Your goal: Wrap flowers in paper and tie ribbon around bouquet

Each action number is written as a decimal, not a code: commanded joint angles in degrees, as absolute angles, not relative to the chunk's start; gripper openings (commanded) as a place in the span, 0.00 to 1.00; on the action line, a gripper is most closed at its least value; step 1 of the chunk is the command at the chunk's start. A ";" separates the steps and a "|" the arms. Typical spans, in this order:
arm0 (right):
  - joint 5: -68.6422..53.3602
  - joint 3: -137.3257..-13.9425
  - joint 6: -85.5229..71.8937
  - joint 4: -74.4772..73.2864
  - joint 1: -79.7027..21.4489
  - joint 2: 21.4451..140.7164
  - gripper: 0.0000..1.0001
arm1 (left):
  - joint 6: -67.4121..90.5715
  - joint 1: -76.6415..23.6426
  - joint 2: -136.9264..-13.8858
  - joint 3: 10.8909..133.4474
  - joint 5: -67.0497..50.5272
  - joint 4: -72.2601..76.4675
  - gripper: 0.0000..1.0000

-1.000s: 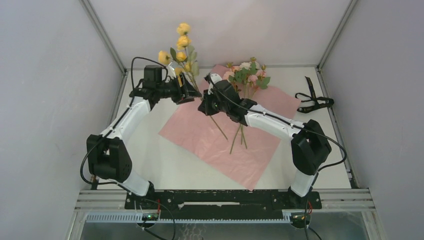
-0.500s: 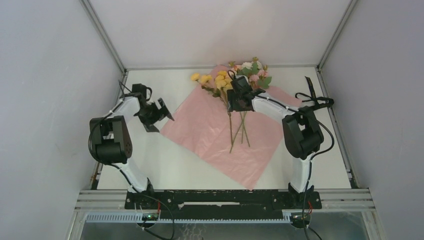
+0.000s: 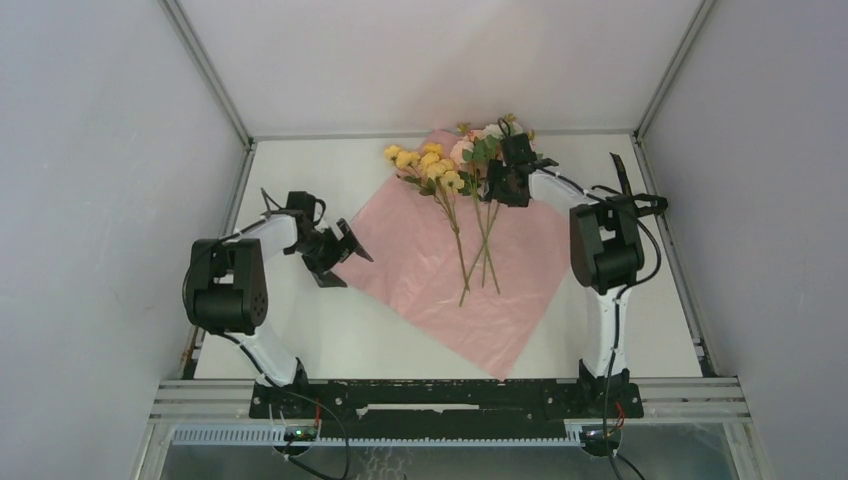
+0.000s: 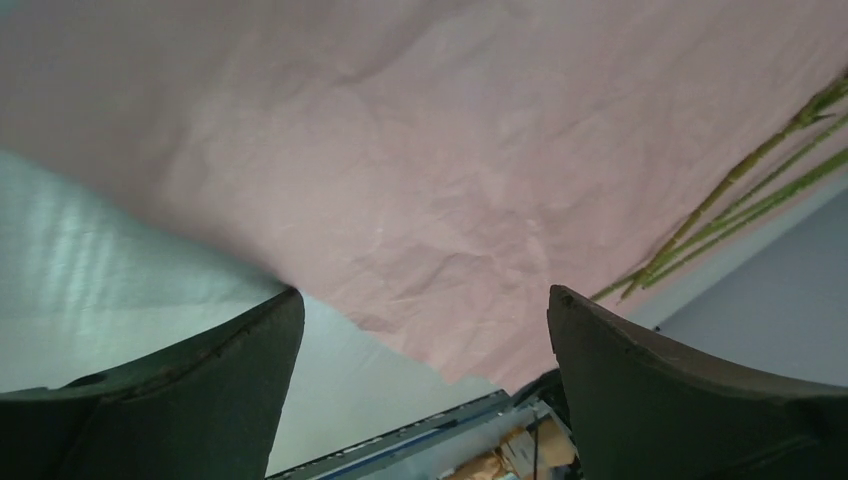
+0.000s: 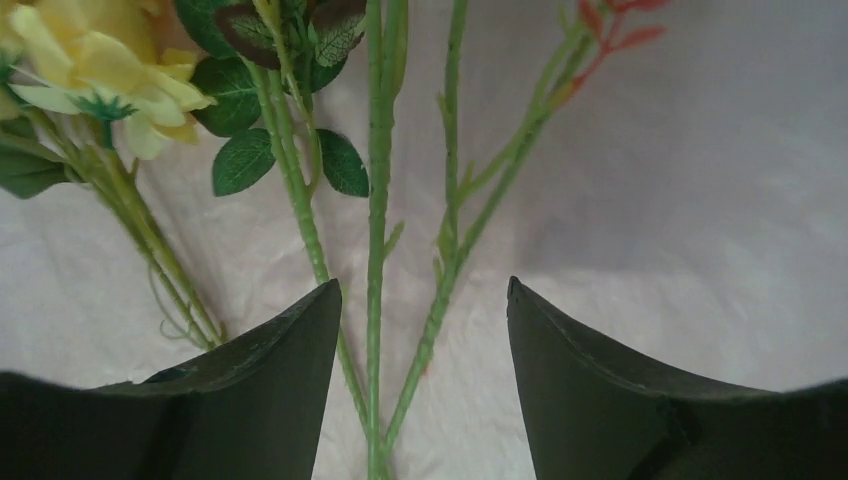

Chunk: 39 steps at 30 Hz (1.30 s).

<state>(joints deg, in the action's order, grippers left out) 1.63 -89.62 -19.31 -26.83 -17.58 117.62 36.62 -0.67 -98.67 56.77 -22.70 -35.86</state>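
Flowers (image 3: 452, 178) lie flat on the paper (image 3: 410, 275), blooms toward the far wall, stems running down toward the middle of the sheet. Paper is spread pink face up, set cornerwise on the table (image 3: 320, 335), with no fold or roll started. Ribbon (image 3: 628, 205) lies looped at the far right edge of the table, well apart from the bunch. Judged progress: laying-out done; wrapping and tying both not yet begun. Left gripper (image 3: 345, 255) hovers at the sheet's left corner, jaws spread wide and holding nothing. Right gripper (image 3: 505, 178) sits over the upper stems just below the blooms, jaws parted and empty, stems showing between them with no contact visible. Left and near corners of the sheet lie free on bare table, with room to lift and fold. Right side is tighter: arm, ribbon and wall sit close together.
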 commanded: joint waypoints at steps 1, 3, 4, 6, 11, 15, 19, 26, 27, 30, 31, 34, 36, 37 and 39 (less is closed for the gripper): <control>-6.20 -94.72 -19.25 -27.08 -18.83 122.64 0.68 | 37.97 -2.42 -104.82 55.74 -24.62 -30.74 0.97; -7.58 -94.59 -18.19 -25.68 -20.06 122.66 0.62 | 39.39 -1.91 -103.65 56.09 -24.96 -29.61 0.94; -7.71 -94.48 -17.46 -25.16 -20.78 122.41 0.59 | 39.91 -1.55 -102.43 55.84 -25.25 -28.24 0.93; -8.56 -94.43 -15.47 -23.74 -22.12 121.76 0.58 | 41.54 -0.44 -100.34 55.54 -25.46 -25.91 0.92; -9.16 -96.11 -6.88 -21.17 -25.79 121.82 0.59 | 40.34 4.29 -100.63 59.91 -20.33 -26.13 0.92; -6.36 -100.69 -0.55 -26.09 -25.20 124.60 0.62 | 39.46 5.69 -100.47 60.74 -20.10 -28.12 0.93; -7.62 -99.53 2.81 -28.09 -23.35 120.85 0.68 | 36.25 5.67 -98.42 62.68 -18.16 -32.11 0.94; -14.68 -93.75 -0.13 -32.42 -19.89 110.85 0.69 | 24.22 1.69 -86.60 71.18 -18.43 -32.63 0.77; -15.30 -91.26 -2.48 -31.36 -19.13 109.59 0.67 | 20.40 -0.13 -87.07 74.96 -18.98 -35.16 0.74; -17.16 -86.71 -8.45 -28.10 -17.50 108.38 0.58 | 9.65 -7.36 -89.71 79.08 -20.30 -37.89 0.59; -16.68 -85.67 -9.91 -27.46 -17.40 108.62 0.53 | 7.36 -10.29 -90.94 79.49 -19.13 -37.64 0.52; -15.94 -83.59 -13.40 -26.61 -17.33 110.23 0.34 | 4.94 -18.43 -98.95 84.10 -15.50 -40.44 0.32; -17.78 -81.71 -14.85 -25.17 -17.37 110.67 0.26 | 4.49 -20.89 -103.72 87.41 -13.45 -41.13 0.25; -18.05 -80.67 -15.46 -24.54 -17.51 110.59 0.23 | 4.37 -21.76 -105.57 88.67 -11.70 -40.77 0.23; -19.11 -78.23 -16.37 -22.61 -17.84 110.31 0.17 | 3.49 -22.96 -108.93 90.73 -8.61 -40.15 0.20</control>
<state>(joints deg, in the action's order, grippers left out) -16.19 -81.45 -11.29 -27.00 -17.15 110.24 8.80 -21.96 -102.61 87.02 -15.70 -36.77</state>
